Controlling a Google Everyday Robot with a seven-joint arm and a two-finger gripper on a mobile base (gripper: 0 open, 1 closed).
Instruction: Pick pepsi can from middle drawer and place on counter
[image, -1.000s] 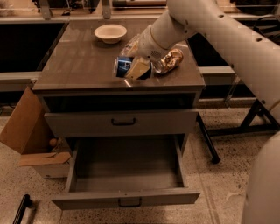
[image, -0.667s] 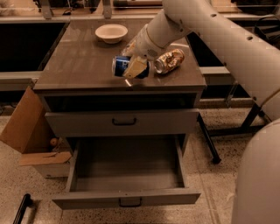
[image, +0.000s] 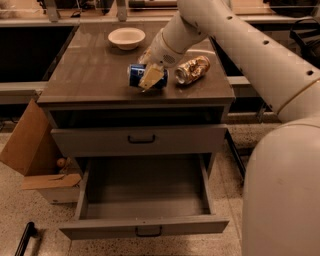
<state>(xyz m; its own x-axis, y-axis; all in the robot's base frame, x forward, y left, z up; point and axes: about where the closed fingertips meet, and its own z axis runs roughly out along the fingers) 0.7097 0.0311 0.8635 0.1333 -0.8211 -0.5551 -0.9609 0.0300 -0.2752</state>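
Change: since a second ago the gripper (image: 149, 78) and the pepsi can (image: 138, 76) have shifted slightly left along the counter (image: 90, 75); the can now lies more level.
Middle drawer (image: 142, 226): nearest, pulled fully out below the cabinet, its narrow front carrying a small dark bar handle.
Upper drawer (image: 100, 142): closed, just above the open one, with a taller front.
Cardboard box (image: 30, 150): on the floor against the cabinet's left side.
Pepsi can: on its side near the counter's front edge, about mid-width; whether it rests on the top I cannot tell.
Gripper: clamped on the pepsi can, one tan finger (image: 152, 75) across its near face.
Gold-brown can (image: 192, 69): on its side just right of the pepsi can, apart from it.
White bowl (image: 126, 37): upright toward the far edge, left of the arm (image: 240, 45).
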